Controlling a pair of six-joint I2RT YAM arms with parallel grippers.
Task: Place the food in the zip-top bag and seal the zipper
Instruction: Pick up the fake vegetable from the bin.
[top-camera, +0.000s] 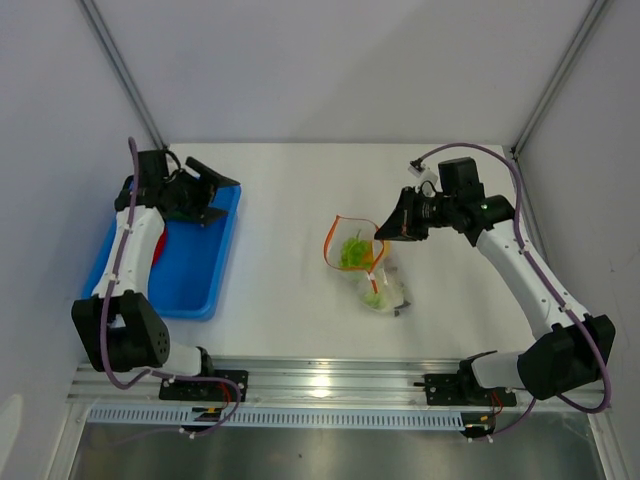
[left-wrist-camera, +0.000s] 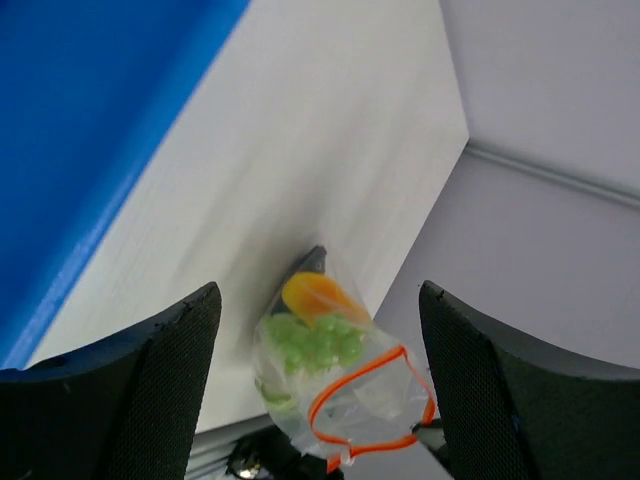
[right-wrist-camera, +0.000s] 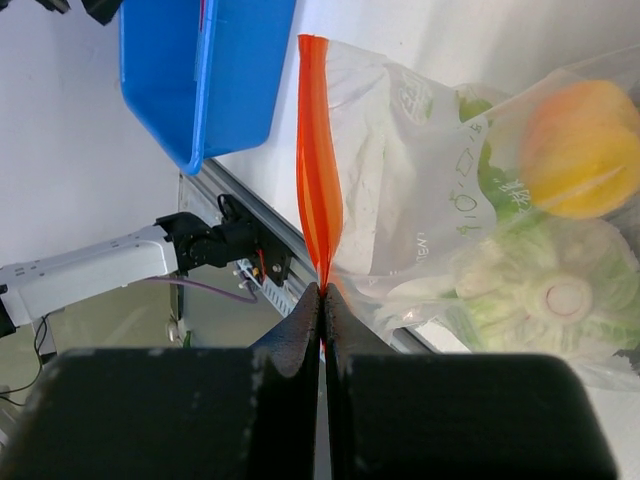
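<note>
right fingers (right-wrist-camera: 312, 325) clamped together on one end of the orange-red zipper (right-wrist-camera: 312, 150), clear zip-top bag (top-camera: 385, 290) mid-counter (top-camera: 290, 180) with mouth gaping, grape bunch (top-camera: 353, 250), orange-yellow piece (right-wrist-camera: 575, 150) and leafy vegetable (right-wrist-camera: 540, 290) inside, left fingers (top-camera: 210, 195) spread apart, empty, above blue tray (top-camera: 195, 275)

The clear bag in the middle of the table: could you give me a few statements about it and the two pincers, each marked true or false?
1. The right pincer is shut on the orange-red zipper. True.
2. The left pincer grips a toy food. False: it is open and holds nothing, by the blue tray.
3. The zip-top bag is empty. False: green grapes, an orange-yellow piece and a leafy vegetable lie inside.
4. The bag's mouth gapes open, the zipper forming a loop. True.
</note>
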